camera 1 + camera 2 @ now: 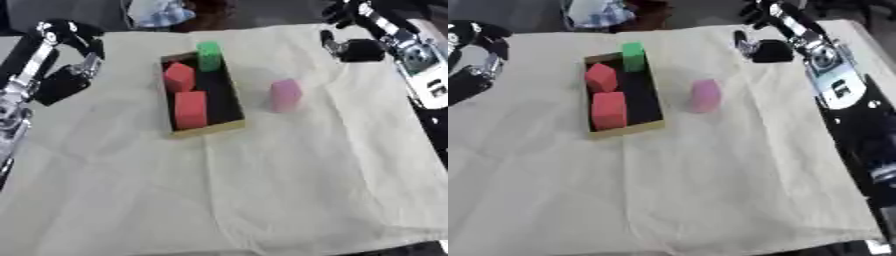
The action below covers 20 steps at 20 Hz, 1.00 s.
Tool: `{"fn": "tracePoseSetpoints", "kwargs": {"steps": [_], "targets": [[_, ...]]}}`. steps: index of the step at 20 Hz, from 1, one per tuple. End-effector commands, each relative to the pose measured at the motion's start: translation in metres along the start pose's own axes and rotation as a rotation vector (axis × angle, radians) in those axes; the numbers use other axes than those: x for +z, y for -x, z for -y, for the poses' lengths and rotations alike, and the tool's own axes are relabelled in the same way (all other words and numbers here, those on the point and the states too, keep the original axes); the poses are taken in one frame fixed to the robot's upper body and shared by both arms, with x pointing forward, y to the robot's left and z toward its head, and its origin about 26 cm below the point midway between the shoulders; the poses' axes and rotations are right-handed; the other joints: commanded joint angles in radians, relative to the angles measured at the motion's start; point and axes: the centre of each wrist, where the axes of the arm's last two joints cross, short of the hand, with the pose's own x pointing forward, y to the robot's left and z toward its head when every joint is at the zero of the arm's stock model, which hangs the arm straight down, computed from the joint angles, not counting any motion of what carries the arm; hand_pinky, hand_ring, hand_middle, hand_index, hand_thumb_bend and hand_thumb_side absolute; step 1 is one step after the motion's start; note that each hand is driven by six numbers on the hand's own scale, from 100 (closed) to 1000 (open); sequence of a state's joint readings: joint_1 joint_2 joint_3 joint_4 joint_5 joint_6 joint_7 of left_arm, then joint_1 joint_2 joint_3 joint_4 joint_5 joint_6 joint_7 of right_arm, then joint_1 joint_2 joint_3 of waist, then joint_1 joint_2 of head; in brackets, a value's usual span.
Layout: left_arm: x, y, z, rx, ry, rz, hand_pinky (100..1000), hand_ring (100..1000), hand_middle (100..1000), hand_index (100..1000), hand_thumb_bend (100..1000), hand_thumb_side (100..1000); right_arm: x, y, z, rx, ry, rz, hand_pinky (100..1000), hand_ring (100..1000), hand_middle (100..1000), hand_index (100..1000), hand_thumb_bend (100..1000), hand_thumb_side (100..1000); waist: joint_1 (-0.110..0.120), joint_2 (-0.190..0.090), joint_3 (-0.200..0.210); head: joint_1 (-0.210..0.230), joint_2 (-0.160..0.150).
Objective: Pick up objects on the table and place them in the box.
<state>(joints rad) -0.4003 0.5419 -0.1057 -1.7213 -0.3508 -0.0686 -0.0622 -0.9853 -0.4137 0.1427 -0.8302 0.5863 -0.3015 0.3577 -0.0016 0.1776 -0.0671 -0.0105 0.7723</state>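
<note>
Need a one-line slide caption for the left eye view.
Box holds two red blocks and a green block; pink block waits on the cloth.

Three blocks (191,110) lie in the box (207,129) on the tabletop (262,190) — a fourth block (284,95) stands just right of it.

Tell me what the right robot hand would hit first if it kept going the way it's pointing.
Probably nothing on the cream cloth; the right robot hand seems aimed level toward the back left, above and behind the pink rounded block, though depth is unclear.

Pink block (704,95) upright on the cloth (710,190), just right of the box (656,102) with two red blocks.
</note>
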Motion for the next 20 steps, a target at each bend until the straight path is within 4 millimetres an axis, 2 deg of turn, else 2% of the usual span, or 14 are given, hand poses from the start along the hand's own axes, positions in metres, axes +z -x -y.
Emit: {"fn": "tracePoseSetpoints", "kwargs": {"steps": [1, 2, 3, 4, 5, 7, 11, 20], "targets": [[0.003, -0.009, -0.010, 0.009, -0.030, 0.026, 719, 539, 562, 760, 100, 750, -0.008, 0.005, 0.004, 0.143, -0.118, -0.054, 843, 895, 909, 1000, 100, 275, -0.014, -0.031, 0.003, -0.007, -0.002], [0.006, -0.008, -0.009, 0.015, -0.027, 0.020, 719, 539, 562, 760, 100, 751, -0.012, 0.004, 0.002, 0.180, -0.156, -0.064, 846, 900, 916, 1000, 100, 280, -0.014, -0.031, 0.004, -0.008, -0.002], [0.008, -0.007, -0.007, 0.019, -0.023, 0.013, 719, 539, 561, 760, 100, 755, -0.015, 0.004, 0.000, 0.215, -0.190, -0.070, 855, 913, 933, 1000, 100, 400, -0.014, -0.031, 0.005, -0.009, -0.002], [0.011, -0.006, -0.006, 0.022, -0.019, 0.007, 718, 538, 560, 760, 100, 756, -0.018, 0.004, -0.003, 0.246, -0.219, -0.073, 858, 918, 939, 1000, 100, 446, -0.013, -0.031, 0.006, -0.010, -0.002], [0.012, -0.005, -0.005, 0.025, -0.015, -0.001, 718, 537, 558, 760, 100, 762, -0.020, 0.003, -0.004, 0.279, -0.247, -0.069, 865, 929, 956, 1000, 100, 608, -0.013, -0.031, 0.007, -0.012, -0.002], [0.015, -0.002, -0.002, 0.030, -0.007, -0.012, 717, 537, 557, 761, 100, 767, -0.025, 0.000, -0.006, 0.348, -0.294, -0.056, 868, 935, 965, 1000, 100, 748, -0.013, -0.031, 0.008, -0.014, -0.002], [0.020, 0.001, 0.001, 0.031, 0.007, -0.025, 716, 536, 556, 761, 100, 771, -0.030, -0.004, -0.006, 0.464, -0.358, -0.014, 871, 942, 977, 1000, 100, 831, -0.016, -0.032, 0.006, -0.014, -0.002], [0.024, 0.006, 0.006, 0.031, 0.025, -0.042, 713, 532, 551, 762, 100, 777, -0.023, 0.001, 0.000, 0.581, -0.425, 0.082, 873, 944, 987, 1000, 100, 846, -0.024, -0.034, -0.001, -0.006, -0.002]]}}
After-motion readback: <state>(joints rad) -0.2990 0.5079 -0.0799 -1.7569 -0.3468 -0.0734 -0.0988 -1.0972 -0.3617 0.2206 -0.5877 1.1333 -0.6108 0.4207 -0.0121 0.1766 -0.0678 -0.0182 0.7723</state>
